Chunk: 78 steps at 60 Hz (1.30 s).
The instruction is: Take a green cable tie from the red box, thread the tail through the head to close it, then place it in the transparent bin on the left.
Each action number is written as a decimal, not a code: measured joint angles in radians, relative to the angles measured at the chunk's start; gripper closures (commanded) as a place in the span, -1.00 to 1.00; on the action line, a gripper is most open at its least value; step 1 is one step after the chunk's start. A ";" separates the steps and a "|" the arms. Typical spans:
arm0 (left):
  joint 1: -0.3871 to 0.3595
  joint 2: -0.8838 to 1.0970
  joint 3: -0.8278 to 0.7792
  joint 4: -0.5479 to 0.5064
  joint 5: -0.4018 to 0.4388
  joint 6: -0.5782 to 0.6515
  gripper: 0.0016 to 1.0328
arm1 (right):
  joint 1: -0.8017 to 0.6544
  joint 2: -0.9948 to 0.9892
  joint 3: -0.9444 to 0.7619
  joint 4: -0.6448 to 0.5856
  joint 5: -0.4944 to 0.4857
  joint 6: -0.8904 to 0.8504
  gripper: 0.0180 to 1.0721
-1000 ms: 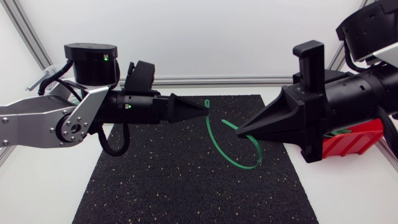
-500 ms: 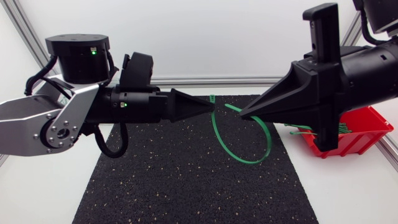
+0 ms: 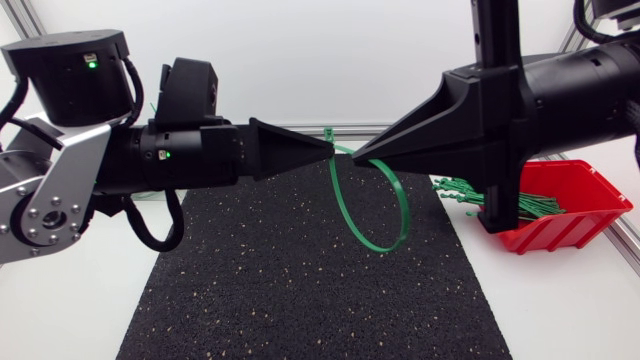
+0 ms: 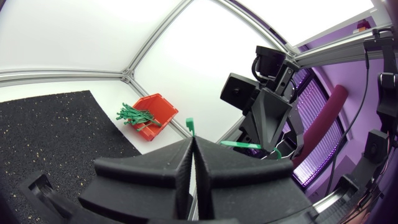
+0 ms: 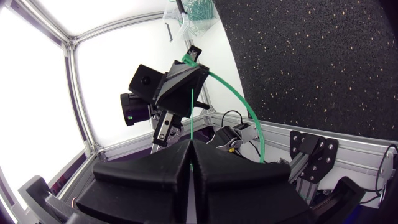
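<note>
Two grippers, one cable tie, held in mid-air over the black mat [image 3: 280,290].

Left gripper [image 3: 328,150] is clenched on the head end of the green cable tie [image 3: 406,212]. In the left wrist view its fingers meet flat at the tip [image 4: 193,142], and the tie's square head [image 4: 190,126] sticks up just past them.

Right gripper [image 3: 362,162] is clenched on the tail. In the right wrist view the thin green strap runs straight up out of the closed fingertips [image 5: 191,144] toward the left gripper.

The two tips are near each other and pointing at each other, not touching. The tie hangs below and between them as an oval loop, clear of the mat. Can't tell whether the tail is through the head.

Red box [image 3: 575,225] sits on the white table by the mat's right edge, under the right arm. A bundle of loose green ties [image 3: 465,190] spills over its left rim.

Transparent bin [image 5: 186,15], with green ties inside, shows in the right wrist view off the mat's far corner, beyond the left arm.
</note>
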 measured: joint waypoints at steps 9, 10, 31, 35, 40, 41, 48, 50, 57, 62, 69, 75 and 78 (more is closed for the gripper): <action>0.000 -0.029 -0.006 0.000 -0.008 -0.013 0.94 | 0.000 0.002 0.011 0.004 0.003 0.036 0.89; 0.000 -0.031 -0.008 0.000 -0.008 -0.018 0.94 | 0.000 0.002 0.013 0.004 0.004 0.037 0.89; 0.000 -0.070 -0.031 -0.001 -0.037 -0.027 0.94 | 0.020 0.012 0.055 0.057 0.058 0.111 0.89; 0.000 -0.075 -0.031 -0.001 -0.038 -0.027 0.94 | 0.020 0.015 0.055 0.065 0.070 0.125 0.89; 0.000 -0.076 -0.031 -0.001 -0.040 -0.027 0.94 | 0.020 0.015 0.058 0.072 0.071 0.137 0.89; 0.000 -0.076 -0.031 -0.001 -0.041 -0.028 0.94 | 0.020 0.015 0.059 0.072 0.072 0.139 0.89; 0.000 -0.077 -0.031 -0.001 -0.050 -0.045 0.94 | 0.020 0.015 0.068 0.075 0.074 0.148 0.89; 0.000 -0.078 -0.031 -0.001 -0.053 -0.045 0.94 | 0.020 0.015 0.072 0.076 0.074 0.153 0.89; 0.000 -0.078 -0.031 -0.001 -0.060 -0.051 0.94 | 0.024 0.015 0.080 0.077 0.075 0.164 0.89; 0.000 -0.078 -0.031 -0.002 -0.068 -0.053 0.94 | 0.035 0.020 0.087 0.078 0.076 0.167 0.89; 0.000 -0.087 -0.031 -0.014 -0.091 -0.069 0.94 | 0.048 0.032 0.093 0.079 0.079 0.171 0.89; 0.000 -0.103 -0.031 -0.021 -0.105 -0.072 0.94 | 0.053 0.043 0.093 0.079 0.084 0.171 0.89; 0.000 -0.110 -0.031 -0.021 -0.113 -0.072 0.94 | 0.053 0.047 0.093 0.079 0.086 0.174 0.89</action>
